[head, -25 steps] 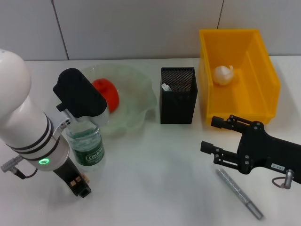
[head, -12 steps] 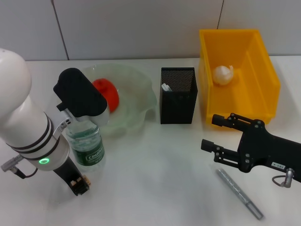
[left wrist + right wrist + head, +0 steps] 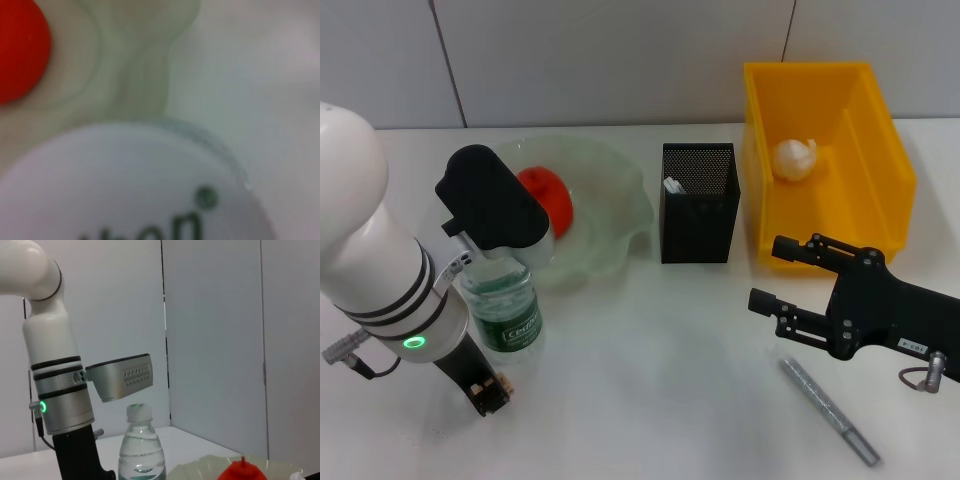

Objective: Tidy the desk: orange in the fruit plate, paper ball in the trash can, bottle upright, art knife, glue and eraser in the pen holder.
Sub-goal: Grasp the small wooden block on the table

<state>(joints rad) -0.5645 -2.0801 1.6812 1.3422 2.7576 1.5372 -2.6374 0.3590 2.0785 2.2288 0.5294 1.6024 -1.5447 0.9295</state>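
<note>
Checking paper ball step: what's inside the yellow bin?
A white paper ball lies in the yellow bin near its back wall. The front floor is hidden by the near wall.

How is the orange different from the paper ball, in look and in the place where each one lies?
The orange is red-orange and smooth, while the paper ball is white and crumpled. The orange lies in the pale green fruit plate; the paper ball lies in the yellow bin. The orange looks larger. Both are roundish, and each already rests inside a container.

Not much readable text here, tbh.
The water bottle [image 3: 506, 308] has a green label with white lettering, but I can't make out the word for sure. The left wrist view shows dark letters on its cap [image 3: 125, 190], cut off and unreadable.
</note>
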